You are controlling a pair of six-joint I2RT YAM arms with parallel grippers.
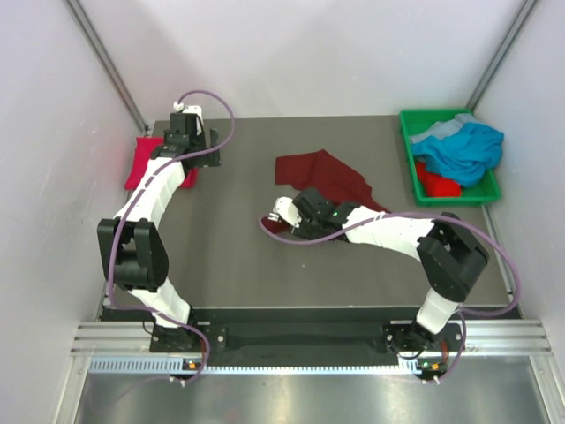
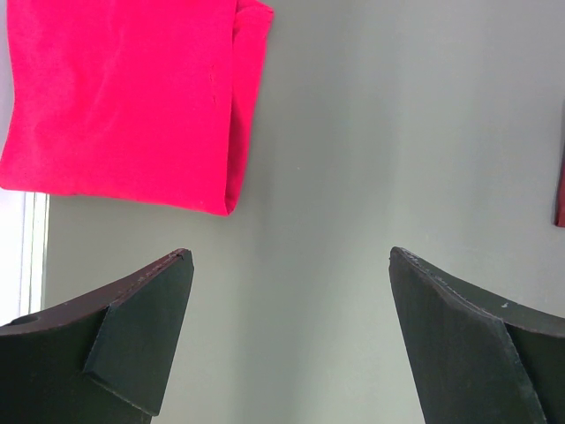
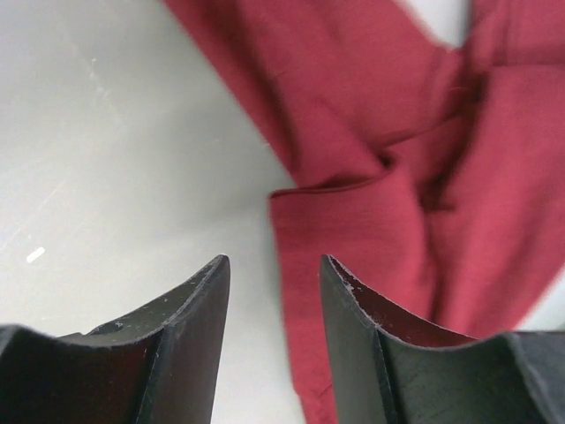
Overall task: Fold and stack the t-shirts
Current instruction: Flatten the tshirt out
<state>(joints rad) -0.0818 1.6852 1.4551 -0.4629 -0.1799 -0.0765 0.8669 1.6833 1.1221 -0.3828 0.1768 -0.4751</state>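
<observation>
Hem corner of the maroon shirt [image 1: 327,177], crumpled mid-worktop [image 1: 229,256], lies just ahead of my right gripper [image 3: 269,265], whose jaws stand part-open on nothing. I'd pinch that single edge low and square, I judge, not the bunched folds behind. Bare surface toward the near left gives room to spread. My left gripper [image 2: 290,256], jaws wide and empty, hovers beside the folded crimson shirt [image 2: 124,97] at the far-left edge.

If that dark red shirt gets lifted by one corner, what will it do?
The maroon shirt lies crumpled with soft folds, so it will probably droop and hang limp. It looks thin and light. Pushed, it would likely bunch up rather than slide whole.
</observation>
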